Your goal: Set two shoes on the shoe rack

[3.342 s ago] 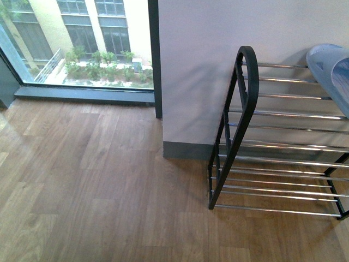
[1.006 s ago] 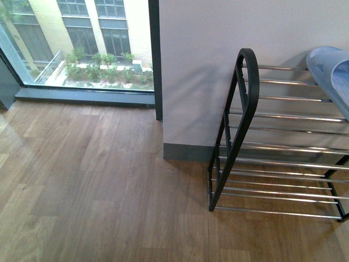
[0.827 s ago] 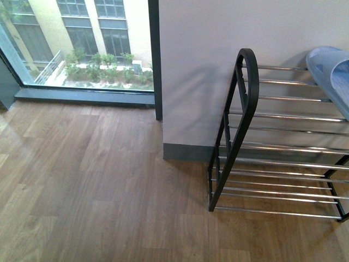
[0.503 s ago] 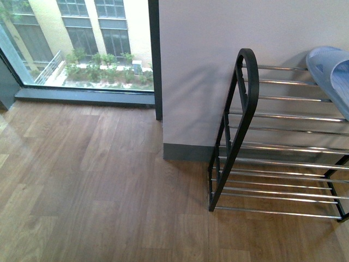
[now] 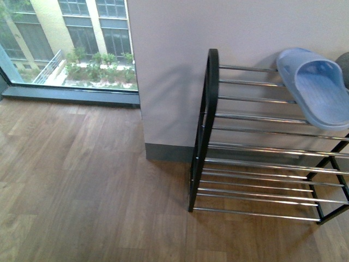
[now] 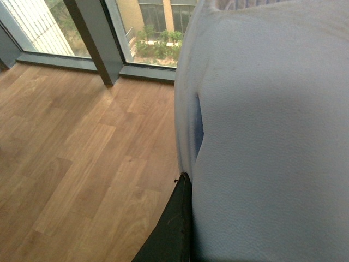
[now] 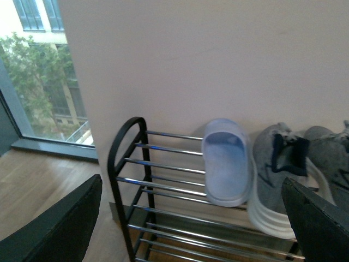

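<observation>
The shoe rack (image 5: 207, 125) stands against the wall, with a black side frame and chrome rods. One pale blue slide slipper (image 5: 316, 87) lies on its top tier. In the right wrist view this slipper (image 7: 226, 161) sits beside two grey sneakers (image 7: 275, 174) on the rack (image 7: 136, 180). My right gripper (image 7: 191, 185) hangs open in front of the rack, its fingers wide apart and holding nothing. My left gripper (image 6: 202, 207) is shut on a second pale blue slipper (image 6: 262, 125), which fills most of that view. Only one black finger (image 6: 174, 229) shows beside it.
Wooden floor (image 5: 82, 180) stretches left of the rack. A full-height window (image 5: 71, 43) with a dark sill runs along the back left. The white wall (image 5: 229, 27) with a grey baseboard (image 5: 163, 152) backs the rack.
The front view has swung right. The rack now sits further left in it, and the whole slipper on the top tier shows.
</observation>
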You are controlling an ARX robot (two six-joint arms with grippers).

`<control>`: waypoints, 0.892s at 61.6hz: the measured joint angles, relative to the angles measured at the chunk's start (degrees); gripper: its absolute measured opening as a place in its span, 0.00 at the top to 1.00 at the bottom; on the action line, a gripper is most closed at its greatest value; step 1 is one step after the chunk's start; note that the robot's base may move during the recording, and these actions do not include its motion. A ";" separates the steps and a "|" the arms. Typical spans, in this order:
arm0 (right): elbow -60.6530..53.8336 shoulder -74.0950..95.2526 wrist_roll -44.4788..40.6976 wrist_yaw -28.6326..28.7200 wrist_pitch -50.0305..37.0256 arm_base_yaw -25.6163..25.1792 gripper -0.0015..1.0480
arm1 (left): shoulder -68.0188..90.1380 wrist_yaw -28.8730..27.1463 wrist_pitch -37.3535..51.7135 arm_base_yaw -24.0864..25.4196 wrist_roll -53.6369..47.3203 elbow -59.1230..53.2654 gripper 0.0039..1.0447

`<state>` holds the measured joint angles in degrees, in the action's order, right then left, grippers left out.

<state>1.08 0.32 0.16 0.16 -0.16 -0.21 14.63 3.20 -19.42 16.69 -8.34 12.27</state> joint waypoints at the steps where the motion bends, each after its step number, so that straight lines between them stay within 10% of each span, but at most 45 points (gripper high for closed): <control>1: 0.00 -0.02 0.00 0.00 0.02 0.00 0.09 | 0.00 0.00 0.00 0.00 0.00 0.00 0.98; 49: 0.00 -0.09 0.00 -0.35 0.11 0.15 0.09 | -0.02 0.28 0.04 0.07 -0.02 0.00 0.98; 55: 0.00 -0.09 0.00 -0.35 0.11 0.15 0.09 | 1.51 7.32 1.53 -0.20 2.40 0.17 0.98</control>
<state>1.08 0.23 0.16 -0.19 -0.05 -0.05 16.14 10.52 -17.89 16.49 -5.93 12.45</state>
